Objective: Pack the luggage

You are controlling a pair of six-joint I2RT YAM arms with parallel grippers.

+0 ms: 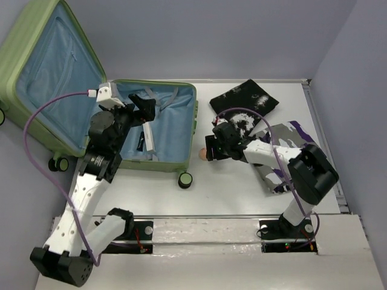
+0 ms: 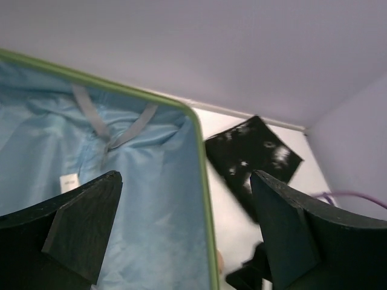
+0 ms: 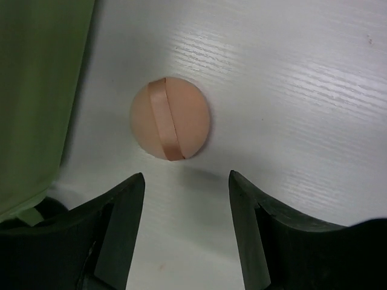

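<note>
The big light-green hard suitcase with blue cloth lining [image 1: 175, 138] lies open at 9 o'clock in the top view, the left gripper [image 2: 184, 181] hangs over it with jaws spread, and the right gripper [image 3: 186, 180] has its jaws spread at 3 o'clock of a small round peach thing [image 3: 170, 118] — maybe a ball.

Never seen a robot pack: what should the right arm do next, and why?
Probably lower the right fingers around the round peach object and close: they stand open, aimed at it, and it lies on the table beside the luggage, unpacked.
</note>
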